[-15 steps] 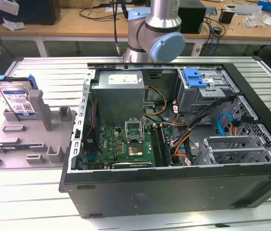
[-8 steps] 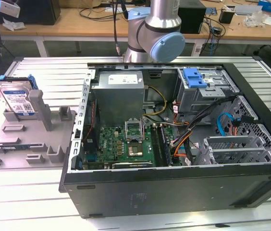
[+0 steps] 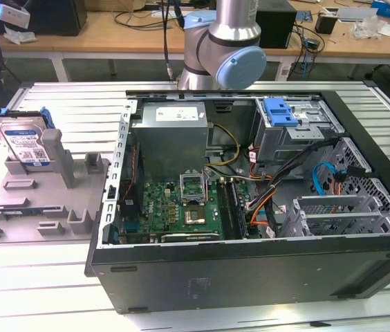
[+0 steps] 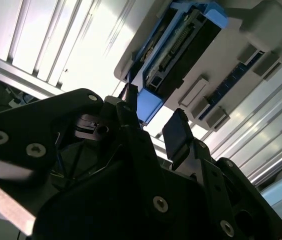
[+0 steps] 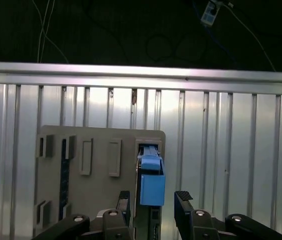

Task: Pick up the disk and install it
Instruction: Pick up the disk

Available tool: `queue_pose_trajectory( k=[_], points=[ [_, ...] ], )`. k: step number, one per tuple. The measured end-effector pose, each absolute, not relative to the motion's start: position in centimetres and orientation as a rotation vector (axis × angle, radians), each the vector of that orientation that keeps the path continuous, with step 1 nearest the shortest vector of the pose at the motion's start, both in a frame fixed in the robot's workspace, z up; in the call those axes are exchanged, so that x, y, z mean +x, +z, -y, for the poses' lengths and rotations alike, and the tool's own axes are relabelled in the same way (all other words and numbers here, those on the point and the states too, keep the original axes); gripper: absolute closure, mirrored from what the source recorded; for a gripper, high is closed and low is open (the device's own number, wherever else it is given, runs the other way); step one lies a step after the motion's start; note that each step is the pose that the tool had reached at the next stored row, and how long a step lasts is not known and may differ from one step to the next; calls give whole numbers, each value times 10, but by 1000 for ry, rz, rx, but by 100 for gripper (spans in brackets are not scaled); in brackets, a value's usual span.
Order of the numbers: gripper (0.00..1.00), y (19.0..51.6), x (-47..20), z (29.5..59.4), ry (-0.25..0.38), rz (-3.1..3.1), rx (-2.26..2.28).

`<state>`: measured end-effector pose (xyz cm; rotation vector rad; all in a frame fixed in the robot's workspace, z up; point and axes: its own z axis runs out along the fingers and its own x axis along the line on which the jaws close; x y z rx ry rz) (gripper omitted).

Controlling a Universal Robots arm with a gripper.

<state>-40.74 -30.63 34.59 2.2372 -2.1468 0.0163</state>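
Pincer (image 5: 154,196) fingers apart; blue-framed silver disk (image 3: 23,138), white-blue label, upright in grey fixture (image 3: 77,204)

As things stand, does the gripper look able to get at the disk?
Probably yes. The gripper is open and lined up astride the disk, which stands on edge in the grey fixture. Nothing shows between gripper and disk.

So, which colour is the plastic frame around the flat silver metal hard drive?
Blue plastic frame, seen best in the first wrist view.
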Motion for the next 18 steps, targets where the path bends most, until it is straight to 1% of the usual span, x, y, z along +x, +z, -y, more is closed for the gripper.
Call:
queue_pose_trajectory(
  k=[18],
  points=[
    [52, 336, -407, 308, 16, 2172, 2212]
  ],
)
